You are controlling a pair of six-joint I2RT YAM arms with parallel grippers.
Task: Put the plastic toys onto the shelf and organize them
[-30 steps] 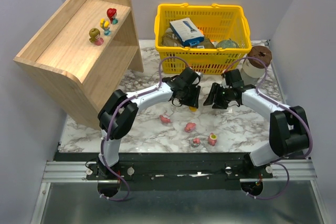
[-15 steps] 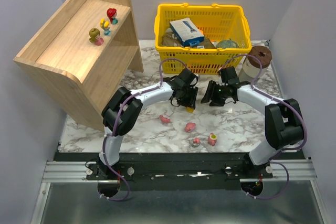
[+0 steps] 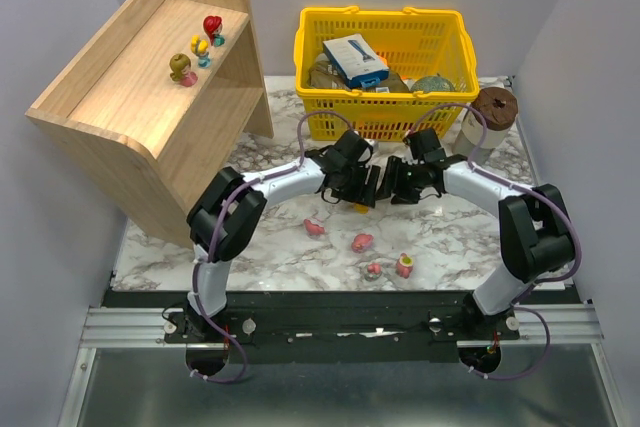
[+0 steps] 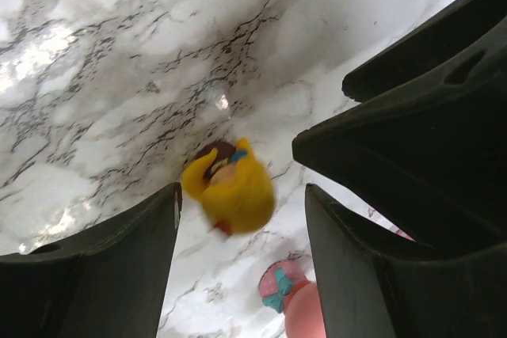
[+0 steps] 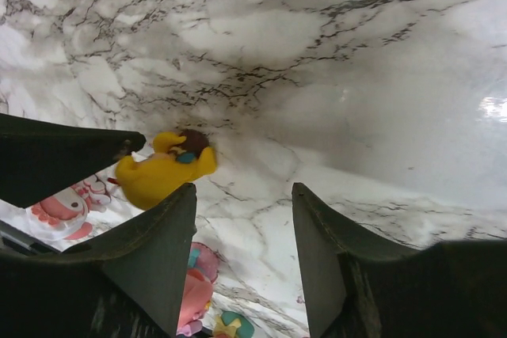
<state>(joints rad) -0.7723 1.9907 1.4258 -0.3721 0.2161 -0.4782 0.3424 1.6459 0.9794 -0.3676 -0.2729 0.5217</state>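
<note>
The marble desk [image 3: 270,257] carries everything. At its 10 o'clock the shelf [image 3: 120,97] stands angled, open side toward the arms, probably so a toy can be set down on it from the near side. At 12 o'clock is the yellow basket [image 3: 380,119] of boxes and packets, none of it part of this job.

Both arms reach to mid-desk and nearly meet. The left end effector [image 4: 242,194] is released, its fingers [image 4: 119,275] standing either side of the yellow toy [image 4: 230,191] with marble showing in the gaps, so nothing is gripped; the toy looks blurred and lies on or just above the desk, I cannot tell which. The right end effector [image 5: 243,195], at the left one's 3 o'clock, is also released, with marble and parts of pinkish toys showing between its fingers, likely waiting to help or take over.

Three toys line the shelf's top tier: red [image 3: 212,25], yellow [image 3: 201,47], olive [image 3: 182,69]. Four pinkish ones [image 3: 362,242] sit toward 6 o'clock, awaiting pickup.
</note>
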